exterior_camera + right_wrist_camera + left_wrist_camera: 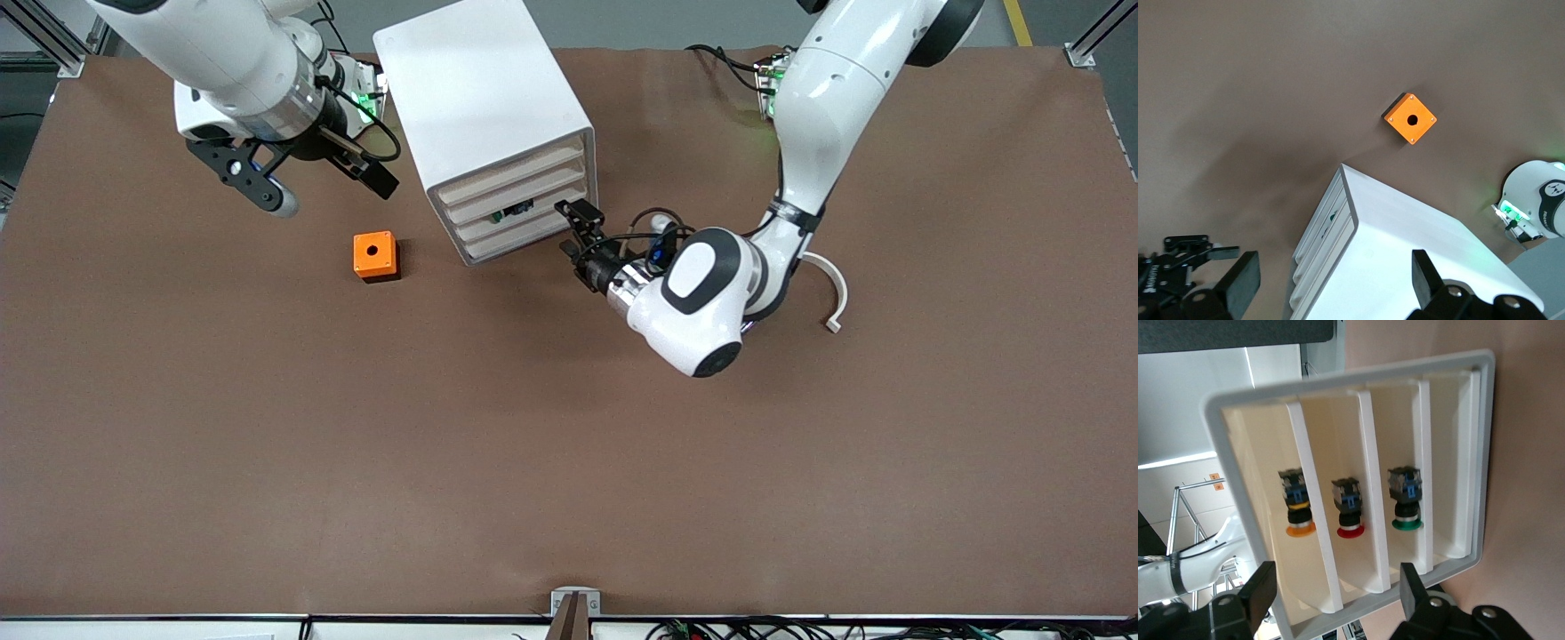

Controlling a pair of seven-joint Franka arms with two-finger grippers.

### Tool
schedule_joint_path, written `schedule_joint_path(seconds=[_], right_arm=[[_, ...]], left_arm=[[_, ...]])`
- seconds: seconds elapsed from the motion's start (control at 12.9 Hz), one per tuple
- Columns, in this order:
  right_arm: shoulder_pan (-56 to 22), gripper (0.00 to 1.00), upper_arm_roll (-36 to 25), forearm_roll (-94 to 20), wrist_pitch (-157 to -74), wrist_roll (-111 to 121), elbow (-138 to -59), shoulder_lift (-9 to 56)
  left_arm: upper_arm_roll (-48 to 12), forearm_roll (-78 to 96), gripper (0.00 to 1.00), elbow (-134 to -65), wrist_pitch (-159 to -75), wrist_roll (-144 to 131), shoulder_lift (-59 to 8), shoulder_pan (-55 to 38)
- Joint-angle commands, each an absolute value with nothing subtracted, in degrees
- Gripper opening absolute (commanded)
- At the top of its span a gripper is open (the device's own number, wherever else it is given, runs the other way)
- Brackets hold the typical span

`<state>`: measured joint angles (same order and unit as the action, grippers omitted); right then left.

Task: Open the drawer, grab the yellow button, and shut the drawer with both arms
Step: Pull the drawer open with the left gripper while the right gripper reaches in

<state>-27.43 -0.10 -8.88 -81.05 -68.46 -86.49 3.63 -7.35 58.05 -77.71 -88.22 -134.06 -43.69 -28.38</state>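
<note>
The white cabinet (484, 107) stands at the back middle of the table, its four cream drawer fronts (516, 203) all pushed in. In the left wrist view the orange-yellow-capped button (1298, 513) lies in the top drawer (1313, 507), with a red-capped and a green-capped button in the two drawers below it. My left gripper (578, 233) is open and empty, just in front of the drawer fronts, and its fingers (1261, 587) frame them. My right gripper (333, 194) is open and empty over the table beside the cabinet, toward the right arm's end; it also shows in the right wrist view (1333, 280).
An orange cube with a round hole (376, 256) sits on the brown table beside the cabinet, toward the right arm's end, and shows in the right wrist view (1410, 119). A white curved piece (836, 298) lies by the left arm.
</note>
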Motion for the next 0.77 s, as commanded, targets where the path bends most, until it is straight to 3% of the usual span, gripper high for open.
schedule_joint_path(seconds=[0.0,0.08,0.46,0.7], right_arm=[[-29.96,1.0,-0.62,-9.76,-82.09,-74.51,-85.34,5.27],[-30.67,1.0,-0.62,-9.76,-82.87,-76.71,-85.08,5.88],[-33.75,1.0,-0.62,-9.67,-84.11,-87.25,-82.89,9.66],[-36.29,1.0,-0.62,-9.93,-84.2,-93.59,-80.08,12.47]], left_arm=[[-6.68,60.9,0.57,-75.67,-89.21,-135.61,-45.7,-31.54],[-6.68,61.52,0.53,-75.67,-89.21,-136.05,-46.23,-32.42],[-6.68,64.6,0.5,-75.59,-89.3,-141.31,-47.81,-35.68],[-6.68,66.79,0.42,-75.67,-89.3,-142.82,-48.25,-36.64]])
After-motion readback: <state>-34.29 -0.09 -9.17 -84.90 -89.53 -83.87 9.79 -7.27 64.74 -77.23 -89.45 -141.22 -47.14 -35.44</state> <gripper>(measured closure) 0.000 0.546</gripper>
